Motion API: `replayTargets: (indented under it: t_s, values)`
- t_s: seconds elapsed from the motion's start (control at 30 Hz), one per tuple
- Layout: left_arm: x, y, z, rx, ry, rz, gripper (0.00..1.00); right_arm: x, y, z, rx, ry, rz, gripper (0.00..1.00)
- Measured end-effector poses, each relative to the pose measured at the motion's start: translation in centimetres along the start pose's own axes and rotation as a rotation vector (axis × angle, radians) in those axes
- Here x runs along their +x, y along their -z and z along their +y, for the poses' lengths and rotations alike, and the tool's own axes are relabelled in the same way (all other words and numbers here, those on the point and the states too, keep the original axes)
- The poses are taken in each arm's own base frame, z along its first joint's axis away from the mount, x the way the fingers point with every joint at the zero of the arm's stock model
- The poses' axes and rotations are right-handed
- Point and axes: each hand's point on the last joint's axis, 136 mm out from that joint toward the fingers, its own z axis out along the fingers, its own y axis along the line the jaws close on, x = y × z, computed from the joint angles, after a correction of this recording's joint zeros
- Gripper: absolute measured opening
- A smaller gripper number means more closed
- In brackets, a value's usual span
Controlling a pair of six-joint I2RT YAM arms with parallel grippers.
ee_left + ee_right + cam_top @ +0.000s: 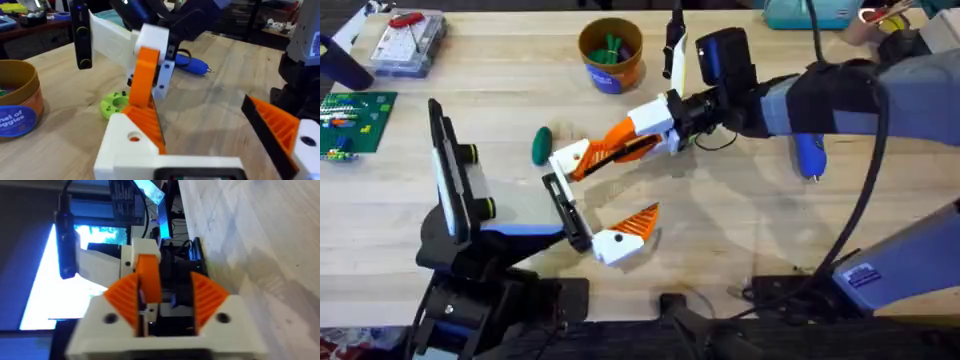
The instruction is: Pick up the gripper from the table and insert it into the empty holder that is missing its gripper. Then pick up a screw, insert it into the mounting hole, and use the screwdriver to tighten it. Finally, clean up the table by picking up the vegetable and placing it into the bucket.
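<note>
- The right gripper [610,148] reaches in from the right edge of the tabletop [740,220] toward the middle, its orange pads [127,297] still apart and closing around the gripper [582,158], the loose white-and-orange finger piece.
- That piece sits at the far end of the holder [567,212], the black slotted bar whose near end carries a fixed finger [625,236].
- The vegetable [541,144] lies just left of the finger piece, on the wood.
- The bucket [610,55] stands near the far edge, well apart.
- The left gripper is open.
</note>
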Motion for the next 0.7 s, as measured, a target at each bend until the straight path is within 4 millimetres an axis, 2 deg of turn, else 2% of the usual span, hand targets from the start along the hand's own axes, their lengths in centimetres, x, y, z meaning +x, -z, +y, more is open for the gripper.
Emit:
replayTargets:
  t_s: [0.1, 0.13, 0.7]
  values:
    - [0.0, 0.0, 0.0, 0.000, 0.021, 0.001, 0.997, 0.3, 0.1, 0.8, -0.025, 0.001, 0.019, 0.096]
    - [0.0, 0.0, 0.0, 0.000, 0.021, 0.001, 0.997, 0.3, 0.2, 1.2, -0.029, 0.007, 0.020, 0.029]
    - [0.0, 0.0, 0.2, -0.014, 0.019, -0.001, 0.997, 0.3, 0.2, 1.5, -0.029, -0.011, 0.019, 0.008]
